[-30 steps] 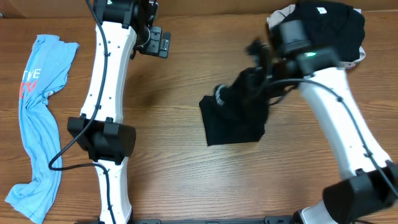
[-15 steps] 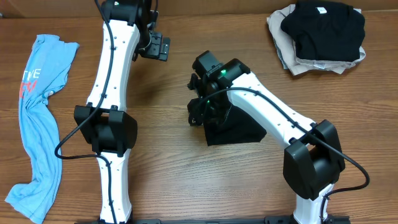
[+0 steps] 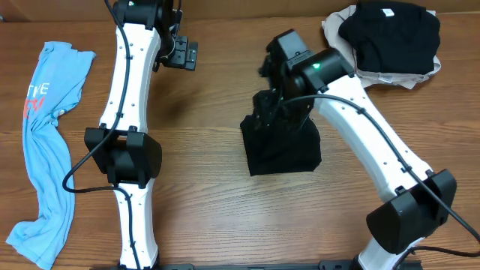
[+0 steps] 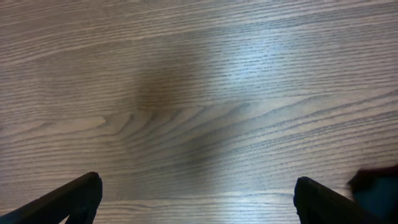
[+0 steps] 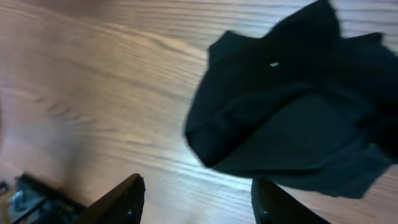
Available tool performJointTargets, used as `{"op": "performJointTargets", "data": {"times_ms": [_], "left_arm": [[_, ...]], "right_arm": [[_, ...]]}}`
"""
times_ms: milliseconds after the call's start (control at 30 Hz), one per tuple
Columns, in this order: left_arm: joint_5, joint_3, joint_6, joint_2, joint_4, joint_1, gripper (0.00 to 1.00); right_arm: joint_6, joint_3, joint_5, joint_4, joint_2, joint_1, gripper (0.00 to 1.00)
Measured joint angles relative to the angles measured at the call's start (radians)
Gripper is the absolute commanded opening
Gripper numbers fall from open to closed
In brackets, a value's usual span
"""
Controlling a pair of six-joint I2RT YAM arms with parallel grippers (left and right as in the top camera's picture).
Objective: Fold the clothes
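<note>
Lying folded mid-table, black T-shirt (image 3: 283, 154), slightly longer near-to-far, right claw (image 5: 198, 186) parted empty above, left claw (image 4: 197, 186) wide

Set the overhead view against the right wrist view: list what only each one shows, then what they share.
Only overhead: the light blue T-shirt lying crumpled at the left, the pile of black and beige shirts at the far right corner, and the left gripper over bare wood. Only right wrist: the right gripper seen close, its fingers apart with nothing between them, and a small white mark on the dark cloth. Both: the black T-shirt lying on the wooden table.
</note>
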Motion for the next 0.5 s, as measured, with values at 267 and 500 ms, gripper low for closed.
{"op": "performJointTargets", "data": {"times_ms": [267,500], "left_arm": [[0.000,0.000,0.000,0.000,0.002,0.000,1.00],[0.000,0.000,0.000,0.030,-0.008,0.000,1.00]], "right_arm": [[0.121,-0.166,0.200,0.121,0.000,-0.007,0.63],[0.155,-0.310,0.248,0.213,0.000,-0.078,0.59]]}}
